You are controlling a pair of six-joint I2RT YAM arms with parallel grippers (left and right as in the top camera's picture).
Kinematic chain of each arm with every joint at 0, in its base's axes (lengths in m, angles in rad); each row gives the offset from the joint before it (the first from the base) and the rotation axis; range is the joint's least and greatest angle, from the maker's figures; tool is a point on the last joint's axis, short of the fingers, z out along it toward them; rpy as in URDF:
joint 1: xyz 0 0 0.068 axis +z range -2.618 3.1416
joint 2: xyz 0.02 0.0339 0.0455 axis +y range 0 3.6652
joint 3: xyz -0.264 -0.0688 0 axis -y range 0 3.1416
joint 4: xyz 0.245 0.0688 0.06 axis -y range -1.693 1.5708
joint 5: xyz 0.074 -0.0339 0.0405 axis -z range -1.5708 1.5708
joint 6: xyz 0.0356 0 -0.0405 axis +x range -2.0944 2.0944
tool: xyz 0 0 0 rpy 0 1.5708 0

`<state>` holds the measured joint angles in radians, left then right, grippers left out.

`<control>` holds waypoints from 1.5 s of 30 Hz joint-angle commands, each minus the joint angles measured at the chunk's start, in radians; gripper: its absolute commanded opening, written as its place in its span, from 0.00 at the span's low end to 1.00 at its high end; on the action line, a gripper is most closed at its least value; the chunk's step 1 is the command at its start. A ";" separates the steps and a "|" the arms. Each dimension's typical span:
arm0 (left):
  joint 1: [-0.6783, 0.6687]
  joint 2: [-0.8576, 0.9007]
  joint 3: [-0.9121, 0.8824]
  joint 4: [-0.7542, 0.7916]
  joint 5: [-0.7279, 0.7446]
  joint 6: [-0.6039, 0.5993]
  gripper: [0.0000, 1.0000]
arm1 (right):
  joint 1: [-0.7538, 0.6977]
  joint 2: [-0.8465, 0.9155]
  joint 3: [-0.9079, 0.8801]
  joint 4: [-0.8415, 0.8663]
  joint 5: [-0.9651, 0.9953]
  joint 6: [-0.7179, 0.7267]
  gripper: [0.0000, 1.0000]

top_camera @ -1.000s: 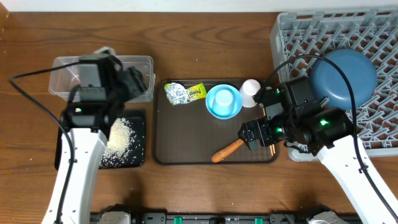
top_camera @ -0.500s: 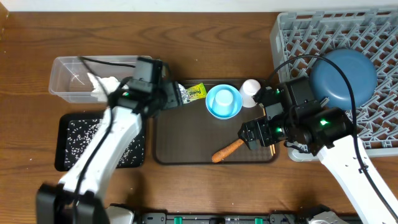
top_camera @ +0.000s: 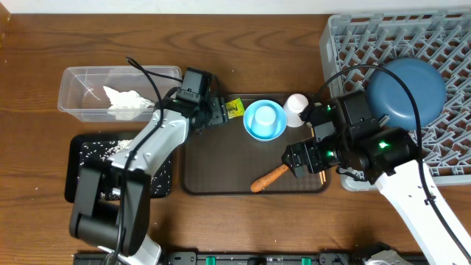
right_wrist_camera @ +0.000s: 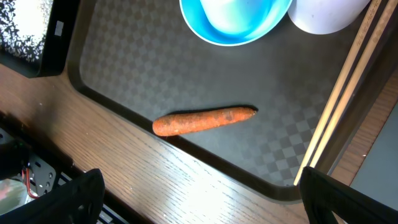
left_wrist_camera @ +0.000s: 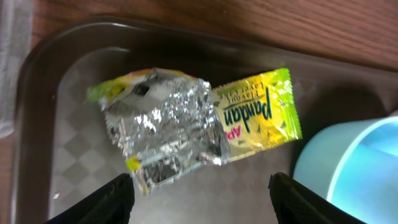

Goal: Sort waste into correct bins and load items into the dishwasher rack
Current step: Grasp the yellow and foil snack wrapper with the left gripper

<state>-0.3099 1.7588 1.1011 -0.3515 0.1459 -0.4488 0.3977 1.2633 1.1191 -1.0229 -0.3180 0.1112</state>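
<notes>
Looks like the left pincer (left_wrist_camera: 199, 182) is released, jaws wide with nothing between them, hanging over the upper-left corner of the brown serving tray (top_camera: 221, 165). The foil wrapper (left_wrist_camera: 189, 124) lies flat on that tray just ahead of the fingertips: above them in the left wrist view and roughly centred on the gap. Its long axis runs left to right across that frame, right end tipped up a little, so it's nearly in line with the closing direction, not across it. My read is that closing would land on the wrapper's ends, so it may want a wrist turn or a pinch on the crumpled silver half. The light-blue bowl (left_wrist_camera: 348, 168) sits just beside the yellow end, a clipping risk for that side's finger. The left arm is clearly nearer. The right pincer (right_wrist_camera: 200, 180) is also released and empty, down by the carrot (right_wrist_camera: 205, 121) at the tray's lower edge, well apart from the wrapper. Overhead hides most of the wrapper under the left wrist, with only the yellow-green end showing, while the wrist view gives the full outline. Overhead shows the bins: clear tub (top_camera: 81, 92) holding the tissue (top_camera: 126, 100) at upper left, black tray (top_camera: 71, 169) with rice (top_camera: 109, 147) below it.
</notes>
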 commanded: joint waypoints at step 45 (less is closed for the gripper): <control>-0.004 -0.146 0.003 -0.122 -0.053 -0.010 0.24 | 0.021 0.005 0.009 0.001 0.000 0.000 0.99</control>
<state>-0.3115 1.6630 1.1019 -0.4637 0.0978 -0.4492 0.3977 1.2633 1.1191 -1.0229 -0.3180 0.1112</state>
